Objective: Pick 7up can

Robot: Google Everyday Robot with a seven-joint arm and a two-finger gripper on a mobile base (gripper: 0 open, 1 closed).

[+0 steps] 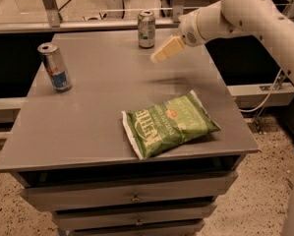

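Observation:
The 7up can (pixel 146 29), pale green and silver-white with a silver top, stands upright near the far edge of the grey table (pixel 87 107). My gripper (pixel 161 54) hangs above the table just right of and in front of the can, apart from it, on a white arm that reaches in from the upper right. Its cream-coloured fingers (pixel 167 49) point down and to the left towards the can. Nothing shows between them.
A slim silver-and-blue can (pixel 54 67) with red marks stands at the table's left side. A green chip bag (pixel 168 123) lies flat at the front right. Drawers (pixel 132 195) sit under the tabletop. A rail and glass partition run behind the table.

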